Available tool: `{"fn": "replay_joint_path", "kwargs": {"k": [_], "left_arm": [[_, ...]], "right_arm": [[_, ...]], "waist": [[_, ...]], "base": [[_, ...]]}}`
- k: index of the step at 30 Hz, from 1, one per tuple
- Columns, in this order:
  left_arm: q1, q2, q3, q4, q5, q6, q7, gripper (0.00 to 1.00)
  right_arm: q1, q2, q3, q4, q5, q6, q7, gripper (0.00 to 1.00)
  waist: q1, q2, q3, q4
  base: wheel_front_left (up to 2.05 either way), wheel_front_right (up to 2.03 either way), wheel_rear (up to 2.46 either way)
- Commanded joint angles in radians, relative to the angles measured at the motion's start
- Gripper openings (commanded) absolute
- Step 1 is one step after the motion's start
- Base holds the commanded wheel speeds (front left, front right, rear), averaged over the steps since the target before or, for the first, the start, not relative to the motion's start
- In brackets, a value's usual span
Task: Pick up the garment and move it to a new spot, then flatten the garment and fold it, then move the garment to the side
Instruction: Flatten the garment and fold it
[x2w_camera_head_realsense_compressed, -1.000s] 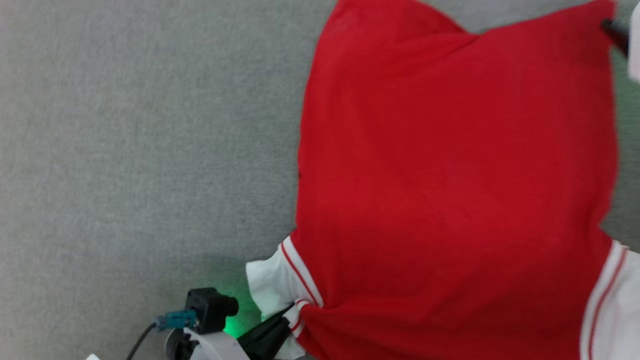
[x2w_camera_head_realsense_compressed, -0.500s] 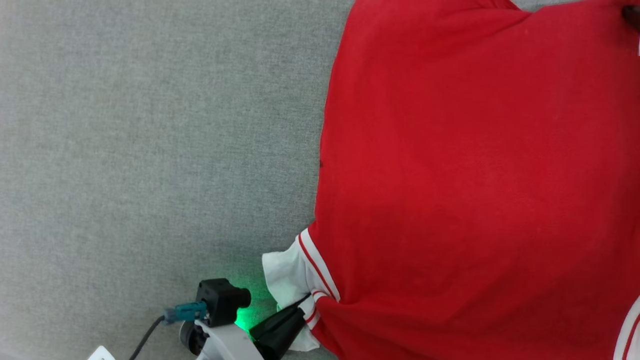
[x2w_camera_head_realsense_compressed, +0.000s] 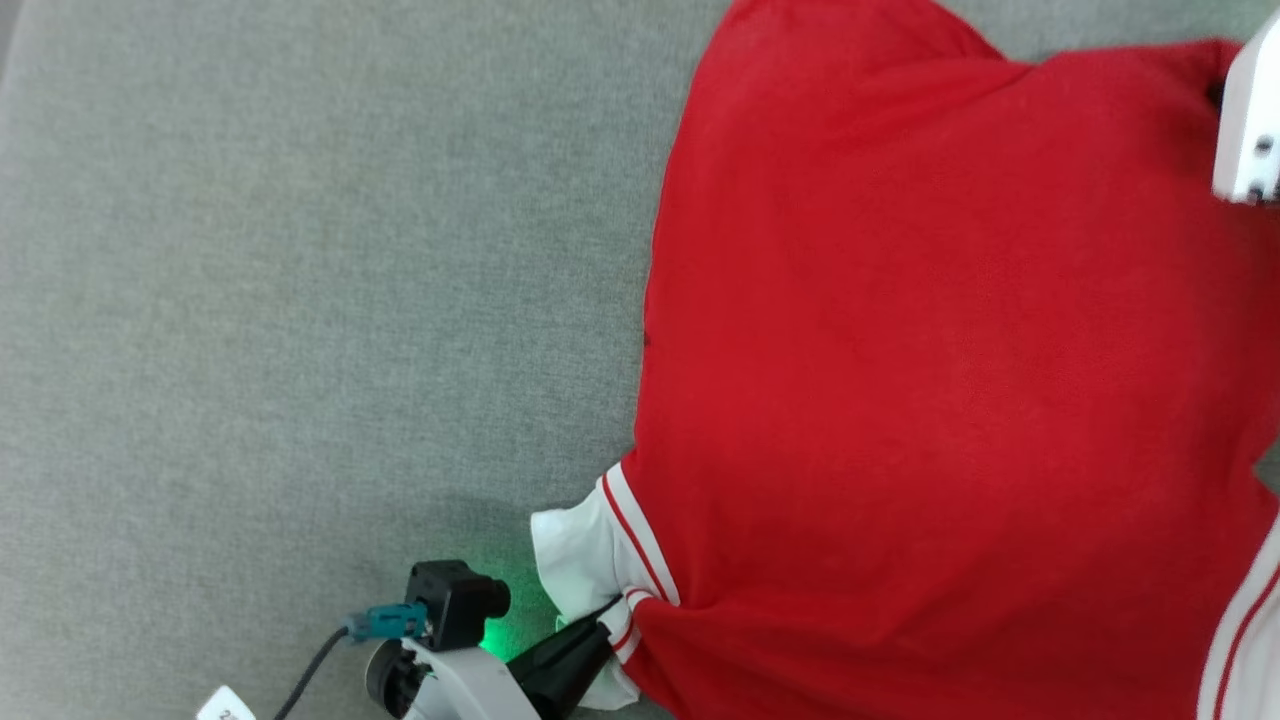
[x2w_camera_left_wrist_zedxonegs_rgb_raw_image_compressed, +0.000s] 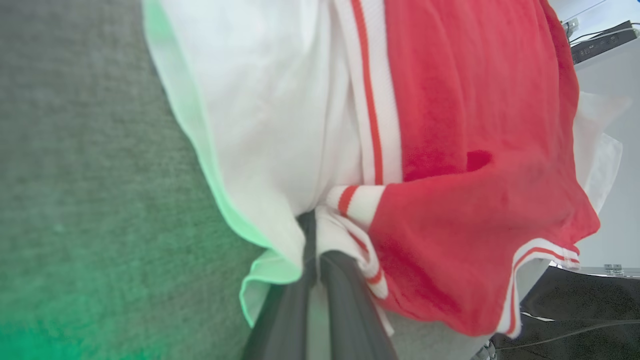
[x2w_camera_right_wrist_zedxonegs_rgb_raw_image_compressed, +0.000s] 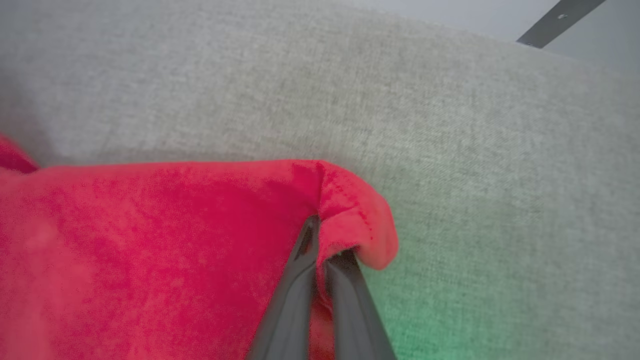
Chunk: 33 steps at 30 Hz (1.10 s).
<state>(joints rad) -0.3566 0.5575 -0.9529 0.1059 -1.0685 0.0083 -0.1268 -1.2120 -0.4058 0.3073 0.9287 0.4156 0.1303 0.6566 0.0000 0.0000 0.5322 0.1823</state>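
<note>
- Since a second ago the right hand (x2w_camera_right_wrist_zedxonegs_rgb_raw_image_compressed: 316, 227) has gone from wide open to clamped shut on a far red corner of the garment (x2w_camera_head_realsense_compressed: 950, 400). The whole head view slid a bit too, so that's the camera moving, not the shirt.
- Left half of the head view is plain grey fabric-covered desk (x2w_camera_head_realsense_compressed: 300, 300).
- Bottom edge, a little left of centre: a black wrist camera (x2w_camera_head_realsense_compressed: 452, 603) with a teal plug, and a green glow (x2w_camera_head_realsense_compressed: 505, 640) on the desk right beside it.
- Just right of that is the left hand (x2w_camera_head_realsense_compressed: 598, 628), fingers squeezed all the way together. It's pinching the garment where the white sleeve panel (x2w_camera_head_realsense_compressed: 570, 545) meets the striped trim (x2w_camera_head_realsense_compressed: 628, 520), same grip as a second ago. In the left wrist view the cloth bunches into folds right at the fingertips.
- Centre to right: the garment lies spread on the desk, plain red side up, filling most of the right half and running off the bottom and right edges. More white and striped trim peeks in at the lower right corner.
- Upper right corner: the right hand's white housing sits over the garment's far corner. In the right wrist view its dark fingers are closed, with the red hem caught between them and curling over the tips.
</note>
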Motion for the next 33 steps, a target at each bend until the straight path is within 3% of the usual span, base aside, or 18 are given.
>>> {"fn": "replay_joint_path", "kwargs": {"k": [1, 9, 14, 18, 24, 33], "left_arm": [[-0.068, -0.057, 0.034, 0.099, -0.019, 0.042, 0.011, 0.00], [-0.039, -0.049, 0.032, 0.105, -0.010, 0.058, -0.015, 0.00], [-0.027, -0.048, 0.009, 0.109, 0.007, 0.062, -0.008, 0.00], [-0.040, -0.056, 0.009, 0.111, 0.011, 0.060, -0.009, 0.00], [-0.044, -0.043, 0.015, 0.110, 0.013, 0.068, -0.013, 0.00], [-0.050, -0.036, 0.014, 0.101, 0.014, 0.066, -0.011, 0.00]], "right_arm": [[0.090, -0.008, 0.028, 0.013, 0.023, 0.001, 0.010, 0.00], [0.389, -0.191, 0.101, -0.263, 0.260, 0.000, 0.032, 0.00], [0.621, -0.305, 0.038, -0.482, 0.383, 0.000, 0.069, 0.00], [0.828, -0.339, -0.034, -0.651, 0.440, 0.000, 0.134, 0.00], [1.098, -0.302, -0.143, -0.868, 0.443, 0.000, 0.243, 0.00], [1.338, -0.133, -0.235, -0.985, 0.362, 0.000, 0.324, 0.00]], "waist": [[0.0000, 0.0000, -0.063, -0.009], [0.0000, 0.0000, -0.214, -0.051], [0.0000, 0.0000, -0.274, -0.073], [0.0000, 0.0000, -0.291, -0.095], [0.0000, 0.0000, -0.289, -0.127], [0.0000, 0.0000, -0.268, -0.136]], "base": [[0.00, 0.00, 0.00], [0.00, 0.00, 0.00], [0.00, 0.00, 0.00], [0.00, 0.00, 0.00], [0.00, 0.00, 0.00], [0.00, 0.00, 0.00]]}}
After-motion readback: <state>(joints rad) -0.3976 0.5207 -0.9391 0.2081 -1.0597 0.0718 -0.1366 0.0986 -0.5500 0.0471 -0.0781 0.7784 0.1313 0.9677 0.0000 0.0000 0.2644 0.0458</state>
